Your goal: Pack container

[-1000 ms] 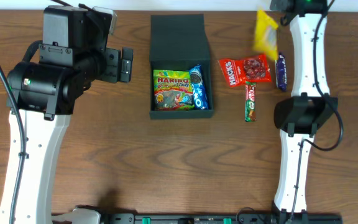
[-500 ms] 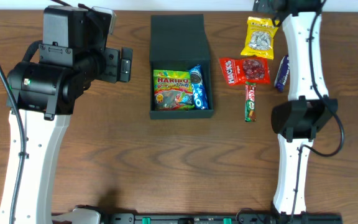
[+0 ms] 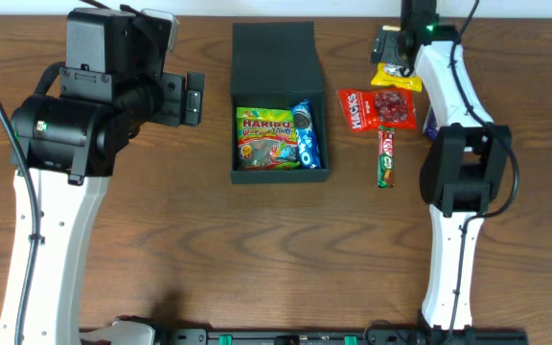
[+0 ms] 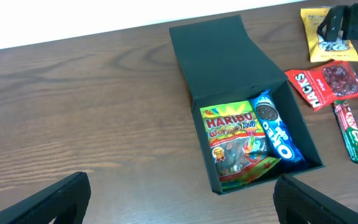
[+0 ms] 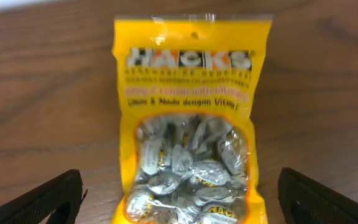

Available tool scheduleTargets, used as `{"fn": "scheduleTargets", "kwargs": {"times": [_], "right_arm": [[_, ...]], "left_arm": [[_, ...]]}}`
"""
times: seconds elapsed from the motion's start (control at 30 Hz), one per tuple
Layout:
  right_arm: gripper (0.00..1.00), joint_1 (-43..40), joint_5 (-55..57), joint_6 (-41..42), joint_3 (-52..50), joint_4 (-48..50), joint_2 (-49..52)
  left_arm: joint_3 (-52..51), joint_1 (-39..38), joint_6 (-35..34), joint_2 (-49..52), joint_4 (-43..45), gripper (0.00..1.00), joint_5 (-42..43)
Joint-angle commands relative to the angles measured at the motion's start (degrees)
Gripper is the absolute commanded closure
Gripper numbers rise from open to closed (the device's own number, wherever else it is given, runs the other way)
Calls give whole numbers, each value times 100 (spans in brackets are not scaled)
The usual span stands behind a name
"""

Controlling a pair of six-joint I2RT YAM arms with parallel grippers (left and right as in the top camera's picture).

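Observation:
The container (image 3: pixel 273 53) is a black box with its flap lid open toward the back. It holds a Haribo packet (image 3: pixel 264 137) and a blue Oreo pack (image 3: pixel 306 134). In the left wrist view the container (image 4: pixel 219 56) lies ahead of my left gripper (image 4: pixel 182 211), which is open and empty. My left gripper (image 3: pixel 195 99) hovers left of the box. My right gripper (image 3: pixel 396 45) stands open over a yellow Hacks packet (image 5: pixel 188 137), its fingers wide on either side and not touching it. Only the packet's lower edge (image 3: pixel 397 79) shows from overhead.
A red Hacks packet (image 3: pixel 379 107) and a red-green bar (image 3: pixel 385 155) lie right of the box. A dark purple wrapper (image 3: pixel 430 122) peeks from under the right arm. The table's back edge runs just behind the right gripper.
The right gripper opened and let go of the yellow packet, which dropped flat onto the table. The gripper then moved left over it. The left arm stayed still.

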Motion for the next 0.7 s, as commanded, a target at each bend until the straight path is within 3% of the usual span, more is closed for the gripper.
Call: {"fn": "scheduleTargets", "kwargs": {"times": [0.0, 0.67], "right_arm": [[1, -103, -24, 133, -216, 96, -9], [2, -122, -238, 136, -289, 341, 435]], "left_arm": [[-42, 17, 0, 17, 11, 5, -72], [-42, 17, 44, 17, 101, 5, -107]]}}
